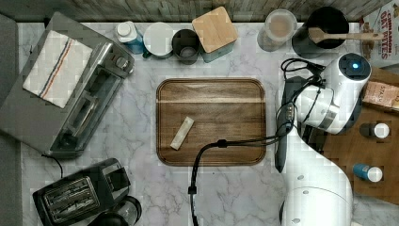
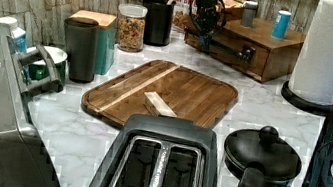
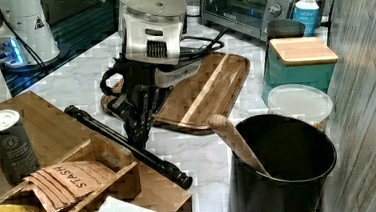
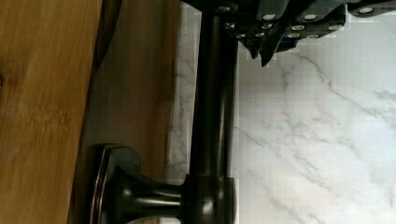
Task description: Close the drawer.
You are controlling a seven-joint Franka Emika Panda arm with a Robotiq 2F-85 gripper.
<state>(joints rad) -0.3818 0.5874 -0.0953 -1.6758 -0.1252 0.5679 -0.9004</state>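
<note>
The drawer's wooden front sits close against its cabinet, as far as I can see. A long dark bar handle runs across that front and appears again up close as the handle. My gripper points down at the handle, on its countertop side. The fingertips sit close together right beside the bar, with nothing between them. In the left view my gripper stands at the far end of the handle. My white arm covers most of the drawer in the top view, where the handle pokes out.
A darker round-cornered wooden tray with a pale stick lies on the marble beside the handle. The cabinet top carries two bottles and tea bags. A black utensil pot, jars, a toaster oven and a toaster ring the counter.
</note>
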